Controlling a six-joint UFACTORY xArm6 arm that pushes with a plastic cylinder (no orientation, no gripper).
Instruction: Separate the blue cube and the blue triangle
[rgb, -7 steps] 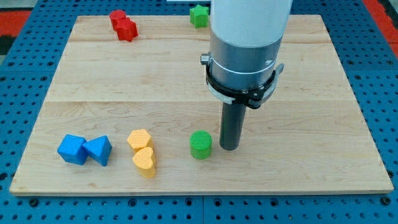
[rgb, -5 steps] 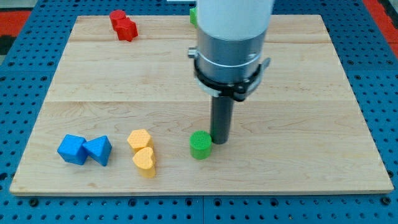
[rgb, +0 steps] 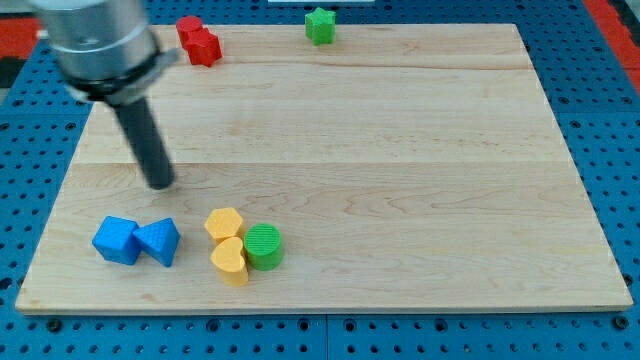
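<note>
The blue cube (rgb: 116, 240) and the blue triangle (rgb: 159, 241) sit side by side and touching near the view's bottom left of the wooden board (rgb: 400, 150). The cube is on the left, the triangle on the right. My tip (rgb: 160, 184) rests on the board just above the triangle, a short gap away from both blue blocks. The rod rises up and to the left from it.
A yellow hexagon (rgb: 224, 223) and a yellow heart (rgb: 229, 260) sit right of the triangle, with a green cylinder (rgb: 264, 246) touching them. Two red blocks (rgb: 198, 40) lie at the top left. A green star (rgb: 320, 24) lies at the top edge.
My tip has swept from the board's middle to the left, ending above the blue pair. The green cylinder has moved left against the yellow blocks.
</note>
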